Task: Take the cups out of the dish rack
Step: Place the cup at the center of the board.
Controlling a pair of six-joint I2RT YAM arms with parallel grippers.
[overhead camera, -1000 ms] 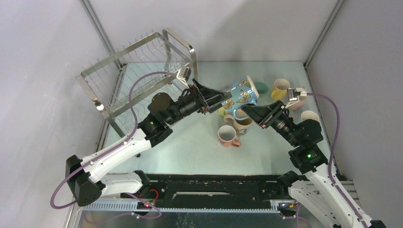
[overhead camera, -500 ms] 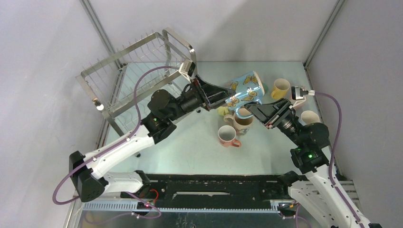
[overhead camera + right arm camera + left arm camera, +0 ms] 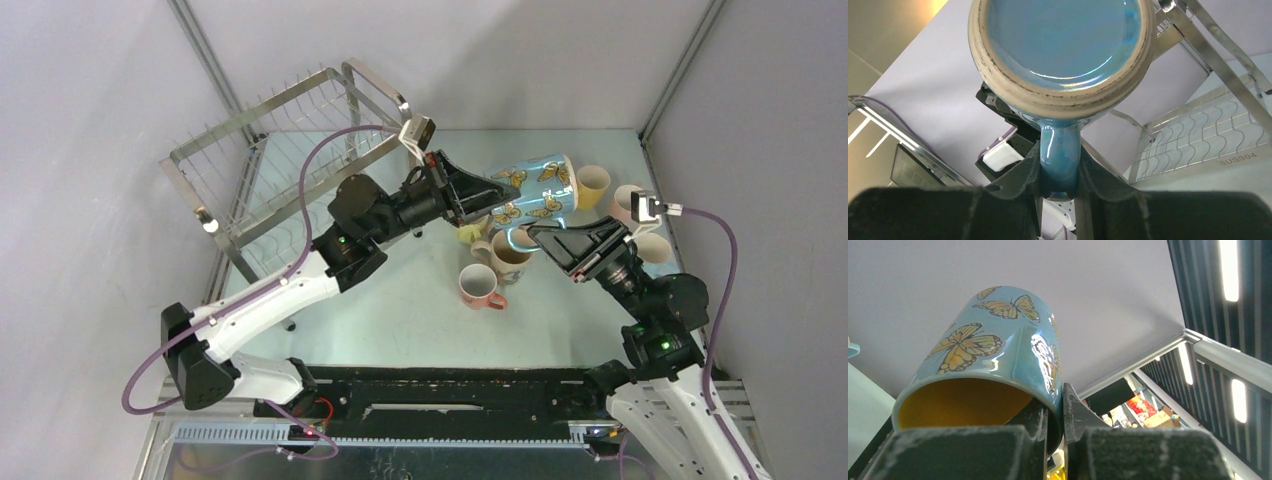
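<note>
text: SUS304 | on: dish rack (image 3: 1237, 161) frame bar | other text: none

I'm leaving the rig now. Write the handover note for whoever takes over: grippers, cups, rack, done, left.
Left gripper: shut on the rim of the light blue glossy ceramic butterfly mug, one finger inside.
Right gripper: shut on that mug's loop handle.
Mug: airborne, on its side between both arms, right of the steel wire dish rack.
Done: no cup shows in the rack; a pink ceramic cup, a yellow ceramic cup and others stand on the table.
Left: probably release one gripper and set this mug down with them.
</note>
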